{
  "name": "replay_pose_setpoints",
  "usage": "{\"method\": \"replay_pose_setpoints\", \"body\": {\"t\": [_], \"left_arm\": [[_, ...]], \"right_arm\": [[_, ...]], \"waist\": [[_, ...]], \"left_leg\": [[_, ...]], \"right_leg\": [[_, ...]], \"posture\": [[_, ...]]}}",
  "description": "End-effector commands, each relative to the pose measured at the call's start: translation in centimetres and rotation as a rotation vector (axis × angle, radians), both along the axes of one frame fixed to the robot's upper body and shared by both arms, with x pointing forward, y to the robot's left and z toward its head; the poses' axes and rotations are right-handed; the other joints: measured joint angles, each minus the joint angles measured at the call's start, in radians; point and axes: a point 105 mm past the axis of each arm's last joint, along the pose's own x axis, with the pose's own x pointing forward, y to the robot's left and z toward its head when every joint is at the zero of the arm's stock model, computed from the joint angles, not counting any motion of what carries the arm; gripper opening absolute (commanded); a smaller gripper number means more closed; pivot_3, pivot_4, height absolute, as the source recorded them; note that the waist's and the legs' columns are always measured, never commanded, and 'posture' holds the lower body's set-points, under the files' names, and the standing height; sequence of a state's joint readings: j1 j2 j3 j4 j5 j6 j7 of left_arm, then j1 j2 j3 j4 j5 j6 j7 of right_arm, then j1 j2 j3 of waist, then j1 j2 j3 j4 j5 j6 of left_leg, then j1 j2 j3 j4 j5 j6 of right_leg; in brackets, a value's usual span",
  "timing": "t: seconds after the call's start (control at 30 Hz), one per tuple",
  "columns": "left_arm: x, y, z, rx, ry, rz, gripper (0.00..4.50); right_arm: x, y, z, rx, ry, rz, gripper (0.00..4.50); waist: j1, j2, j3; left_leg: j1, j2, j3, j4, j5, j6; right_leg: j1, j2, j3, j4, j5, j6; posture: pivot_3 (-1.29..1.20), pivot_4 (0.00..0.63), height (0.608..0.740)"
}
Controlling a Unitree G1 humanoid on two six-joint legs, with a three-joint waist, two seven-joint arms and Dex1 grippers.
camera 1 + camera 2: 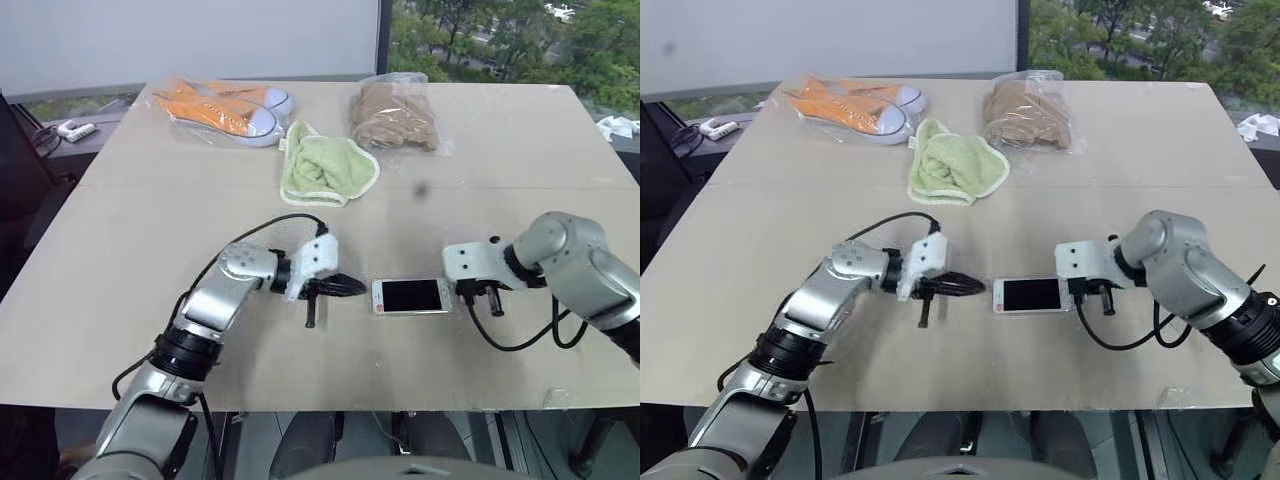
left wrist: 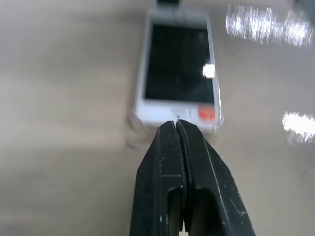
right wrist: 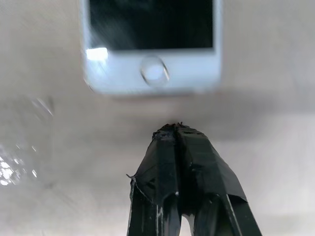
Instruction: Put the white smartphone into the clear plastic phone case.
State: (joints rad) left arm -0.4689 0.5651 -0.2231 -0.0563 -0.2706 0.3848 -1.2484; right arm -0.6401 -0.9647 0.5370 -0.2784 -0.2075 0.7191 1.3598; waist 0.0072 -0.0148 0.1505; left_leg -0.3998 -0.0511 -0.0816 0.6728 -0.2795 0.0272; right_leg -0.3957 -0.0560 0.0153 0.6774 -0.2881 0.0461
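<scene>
The white smartphone (image 1: 411, 296) lies flat, screen up, well back from the table's front edge, between my two grippers. My left gripper (image 1: 356, 287) is shut and empty, its tip just short of the phone's end that bears the orange-red mark (image 2: 207, 114). My right gripper (image 1: 482, 301) is also shut and empty, pointing down just off the end with the round home button (image 3: 154, 71). A faint glinting transparent rim (image 2: 132, 119) hugs the phone's marked end. It looks like the clear plastic phone case, but I cannot tell how the phone sits in it.
At the back of the table (image 1: 150, 300) lie orange sneakers in a clear bag (image 1: 225, 108), a crumpled green towel (image 1: 325, 166) and a brown item in a crinkly plastic bag (image 1: 393, 113). The table's front edge runs well below both grippers.
</scene>
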Motion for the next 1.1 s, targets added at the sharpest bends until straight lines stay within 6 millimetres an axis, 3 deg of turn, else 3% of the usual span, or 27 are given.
{"method": "replay_pose_setpoints", "body": {"t": [0.03, 0.2, 0.33, 0.43, 0.57, 0.7, 0.8, 0.9, 1.1], "left_arm": [[-0.6, -0.7, 2.7, -0.088, -0.018, -0.05, 0.0], [-0.6, -3.7, 1.2, -0.093, -0.008, -0.08, 0.0], [-0.3, -4.7, -2.0, -0.013, -0.017, -0.084, 0.0], [0.0, -5.2, -3.3, 0.002, -0.019, -0.07, 0.0], [-0.2, -5.3, -4.0, 0.004, -0.02, -0.075, 0.0], [-0.6, -4.8, -4.4, 0.01, -0.007, -0.075, 0.0], [-0.6, -4.5, -4.6, 0.018, -0.009, -0.07, 0.0], [-0.5, -4.5, -4.5, 0.017, -0.011, -0.068, 0.0], [-0.6, -4.7, -4.2, 0.023, -0.028, -0.082, 0.0]], "right_arm": [[0.3, -0.5, 1.5, 0.024, -0.057, -0.035, 0.03], [0.9, 0.1, 2.3, 0.088, -0.102, -0.07, 0.03], [1.2, 2.2, 5.4, 0.417, -0.18, -0.104, 0.03], [0.9, 0.6, 5.7, 0.593, -0.252, -0.227, 0.03], [-0.4, -0.3, 4.8, 0.735, -0.286, -0.329, 0.03], [-3.4, 2.2, 2.6, 1.004, -0.265, -0.414, 0.03], [-4.5, 3.5, 1.2, 1.088, -0.274, -0.453, 0.03], [-4.7, 4.3, -0.1, 1.109, -0.281, -0.465, 0.03], [-3.1, 3.5, -3.3, 1.01, -0.327, -0.515, 0.03]], "waist": [[-0.001, 0.0, 0.0], [0.002, 0.0, 0.0], [-0.004, 0.0, 0.0], [0.004, -0.001, 0.0], [0.011, -0.001, -0.001], [0.001, 0.0, -0.002], [-0.004, 0.001, -0.003], [-0.011, 0.001, -0.003], [-0.018, 0.001, -0.003]], "left_leg": [[0.0, 0.0, 0.0, 0.0, 0.0, 0.0], [0.0, 0.0, 0.0, 0.0, 0.0, 0.0], [0.0, 0.0, 0.0, -0.001, 0.0, 0.0], [0.0, 0.0, 0.0, -0.001, 0.0, 0.0], [-0.001, -0.001, -0.001, -0.001, 0.0, 0.0], [0.002, 0.0, -0.001, -0.002, 0.0, 0.0], [0.003, 0.0, -0.001, -0.002, 0.0, 0.0], [0.004, -0.002, 0.0, 0.0, 0.0, 0.0], [0.018, -0.002, -0.001, -0.003, 0.0, 0.0]], "right_leg": [[0.0, 0.0, 0.0, 0.0, 0.0, 0.0], [0.001, 0.0, 0.0, 0.0, 0.0, 0.0], [0.0, 0.0, 0.0, 0.0, 0.0, 0.0], [0.0, 0.0, 0.0, 0.0, 0.0, 0.0], [0.001, -0.001, -0.001, 0.0, 0.0, 0.0], [0.001, 0.001, 0.001, 0.001, 0.0, 0.0], [0.001, 0.002, 0.003, 0.002, 0.0, 0.0], [0.003, 0.001, 0.004, 0.002, 0.001, 0.002], [0.016, 0.002, 0.003, 0.0, 0.001, 0.002]], "posture": [[0.0, 0.15, 0.74], [0.0, 0.15, 0.74], [0.0, 0.15, 0.74], [0.0, 0.15, 0.74], [0.0, 0.15, 0.74], [0.0, 0.15, 0.74], [0.0, 0.15, 0.74], [0.0, 0.15, 0.74], [0.0, 0.15, 0.74]]}}
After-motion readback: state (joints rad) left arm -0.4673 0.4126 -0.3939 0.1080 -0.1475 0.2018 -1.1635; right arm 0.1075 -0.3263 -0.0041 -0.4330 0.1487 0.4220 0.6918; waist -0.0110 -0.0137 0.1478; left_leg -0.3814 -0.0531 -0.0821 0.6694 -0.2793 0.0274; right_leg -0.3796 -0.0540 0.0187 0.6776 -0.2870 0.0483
